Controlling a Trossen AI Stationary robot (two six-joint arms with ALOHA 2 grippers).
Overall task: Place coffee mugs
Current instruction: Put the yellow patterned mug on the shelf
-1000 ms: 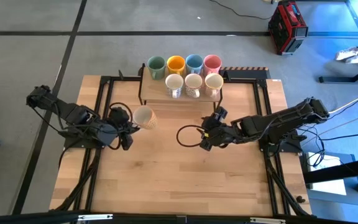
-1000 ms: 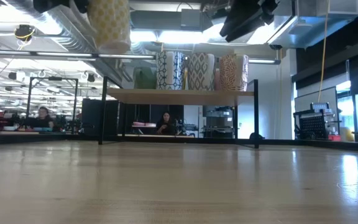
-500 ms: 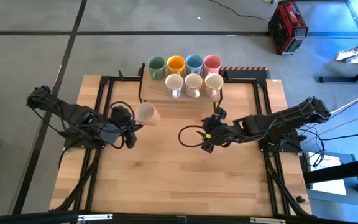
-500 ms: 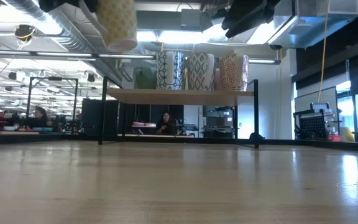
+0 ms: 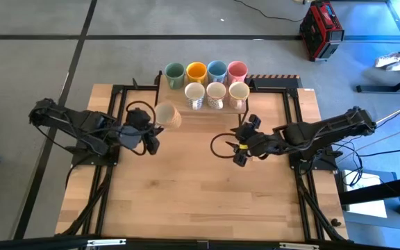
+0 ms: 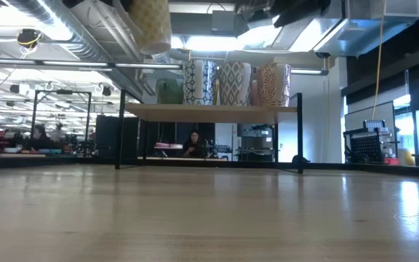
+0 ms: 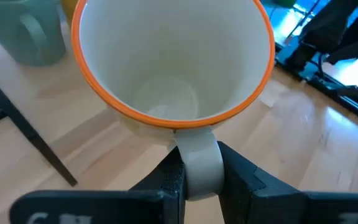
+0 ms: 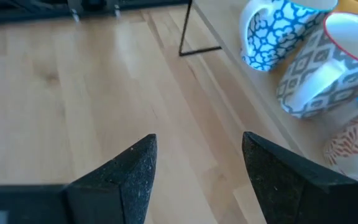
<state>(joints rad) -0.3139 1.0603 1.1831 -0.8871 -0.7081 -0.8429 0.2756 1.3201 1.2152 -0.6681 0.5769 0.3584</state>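
L gripper (image 5: 153, 133) was clamped on the handle of a cream mug w/ orange rim (image 7: 173, 62), mug carried above the table (image 5: 207, 194), just in front of the shelf's (image 5: 207, 111) left end, mouth facing the wrist cam. On the shelf: back row green mug (image 5: 174, 72), orange mug (image 5: 196, 71), blue mug (image 5: 217, 69), pink mug (image 5: 237, 69); front row three patterned cream mugs (image 5: 216, 94). R gripper (image 5: 245, 146) sat over mid-table, fingers (image 8: 129, 171) apart, holding nothing, well right of the carried mug. No readable writing or brand on the mugs.
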